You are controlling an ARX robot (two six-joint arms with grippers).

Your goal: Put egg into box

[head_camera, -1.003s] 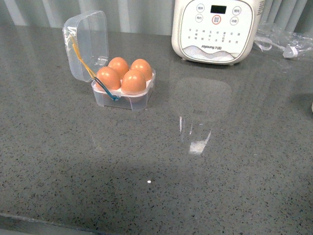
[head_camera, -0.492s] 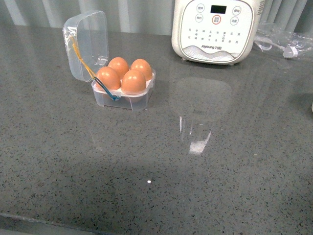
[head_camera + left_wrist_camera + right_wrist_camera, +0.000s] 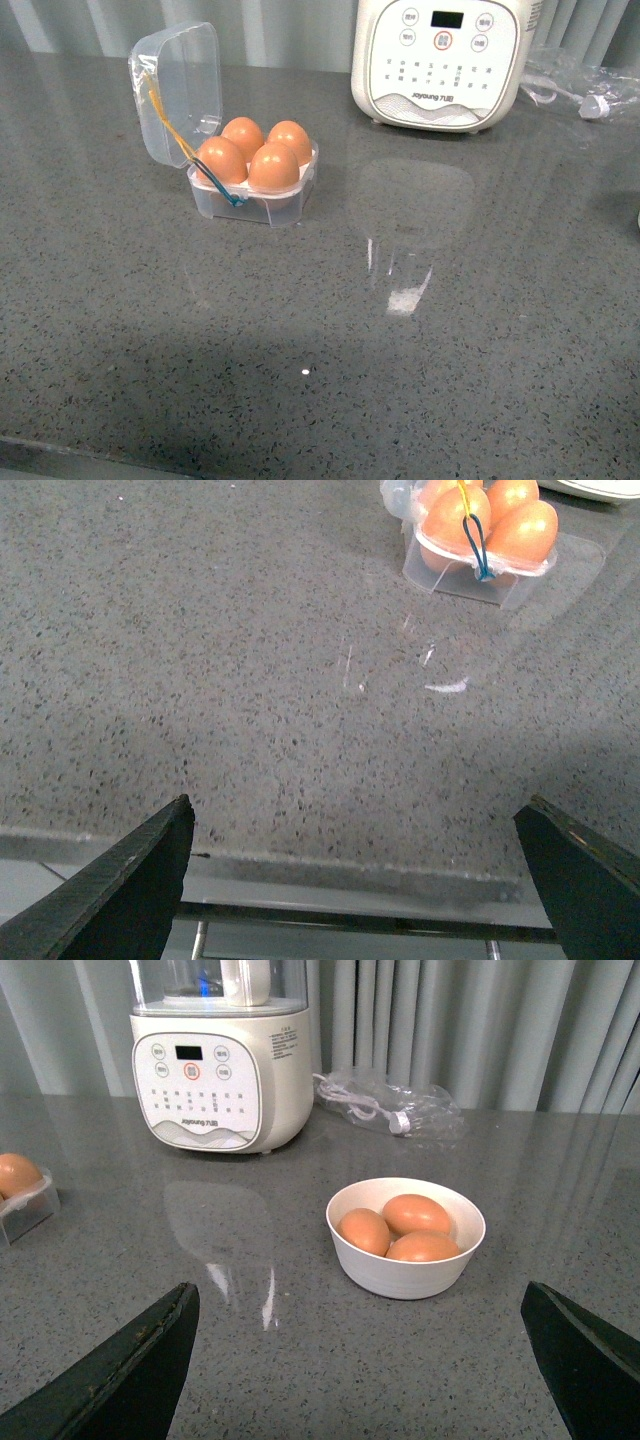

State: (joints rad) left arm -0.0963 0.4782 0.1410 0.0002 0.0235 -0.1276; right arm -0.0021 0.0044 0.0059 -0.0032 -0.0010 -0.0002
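Left gripper (image 3: 355,810) and right gripper (image 3: 360,1290) both gape wide, holding nothing. An egg (image 3: 273,165) fills each of the four slots in the box (image 3: 250,208), whose lid (image 3: 180,90) stands open, on the worktop (image 3: 320,330). Well apart, a bowl (image 3: 405,1272) holds three further eggs (image 3: 415,1215), near a white cooker (image 3: 440,60).

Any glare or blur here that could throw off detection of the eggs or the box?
Front view: bright glare streak on the countertop in front of the white appliance, clear of the box; eggs sharp. Left wrist view: small glints near the box, focus fine. Right wrist view: appliance reflection on the countertop, bowl crisp.
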